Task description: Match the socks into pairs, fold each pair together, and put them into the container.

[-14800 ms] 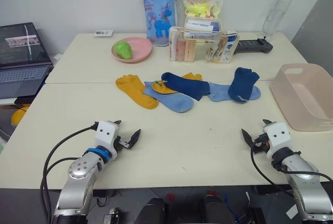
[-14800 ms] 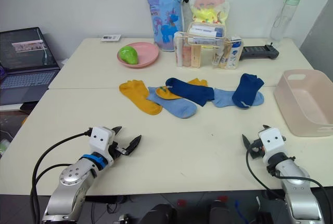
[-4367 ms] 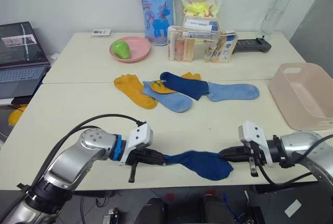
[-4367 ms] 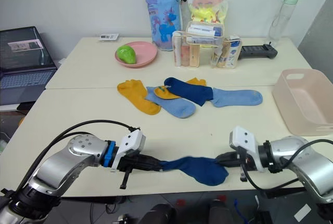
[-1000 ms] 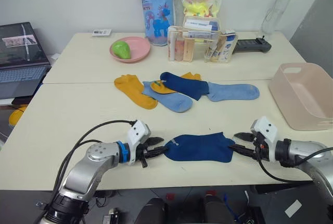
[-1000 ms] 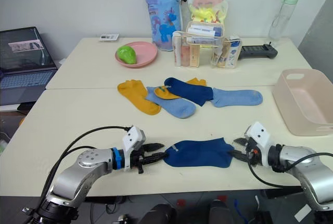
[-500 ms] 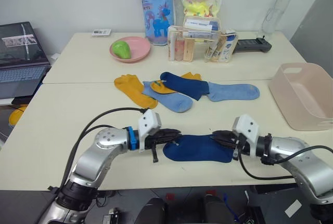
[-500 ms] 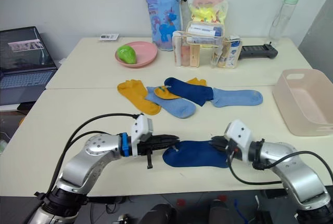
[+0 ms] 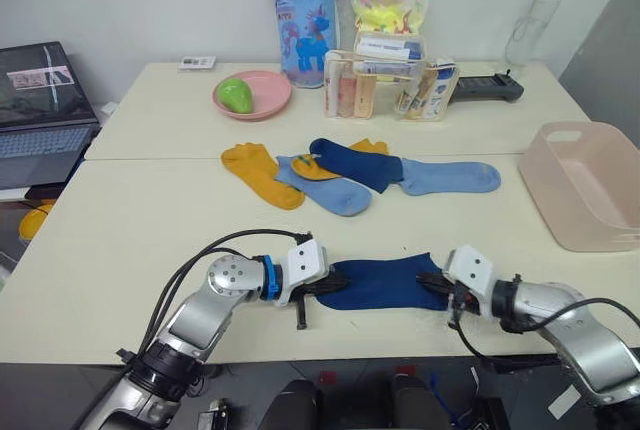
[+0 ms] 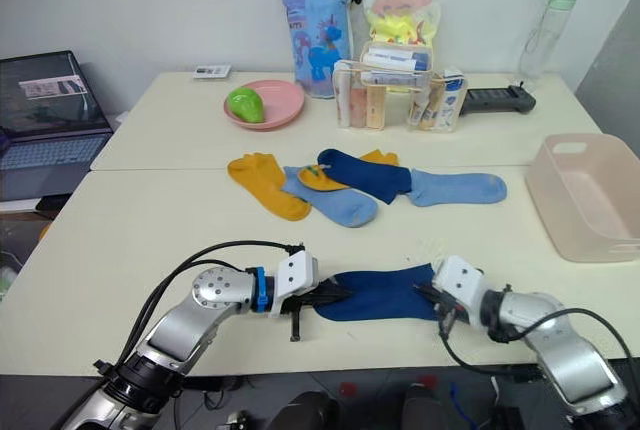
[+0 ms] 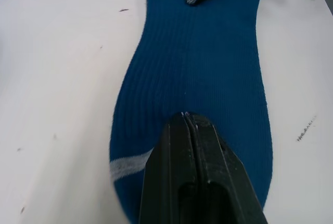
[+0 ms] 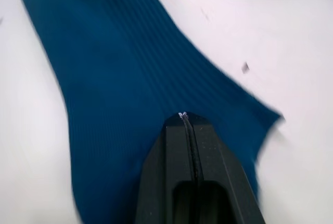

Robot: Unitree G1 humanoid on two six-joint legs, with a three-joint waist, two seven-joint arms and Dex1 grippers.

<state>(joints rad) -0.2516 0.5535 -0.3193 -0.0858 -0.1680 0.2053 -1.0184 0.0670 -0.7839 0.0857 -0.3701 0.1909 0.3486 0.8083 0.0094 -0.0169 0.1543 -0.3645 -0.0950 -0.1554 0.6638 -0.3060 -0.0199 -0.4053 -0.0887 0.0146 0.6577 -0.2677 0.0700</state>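
Wide cream table [image 9: 150, 220] first, and at its 3 o'clock edge sits the container [image 9: 590, 195], pale pink and with nothing in it. Up past centre, toward 12 o'clock, the unsorted heap: a mustard sock [image 9: 258, 172], a light blue sock [image 9: 330, 190] overlapping it, the second navy sock [image 9: 362, 162] across the top, and another light blue sock [image 9: 452, 176] stretching off toward 3.

Now the action at 6 o'clock, near the front edge. One navy sock [image 9: 385, 282] lies flat, its long axis running 9 to 3, straight between the two arms. The left pincer [image 9: 333, 282] sits on the 9 o'clock end, tips pressed together on the knit; the right pincer [image 9: 432, 285] mirrors it at the 3 o'clock end, fingers likewise closed flat on the fabric. Neither looks to be pinching cloth, more like pinning and smoothing.

Its mate waits up at 12 o'clock, roughly equidistant, perhaps a shade closer to the left arm. No pair is matched yet.
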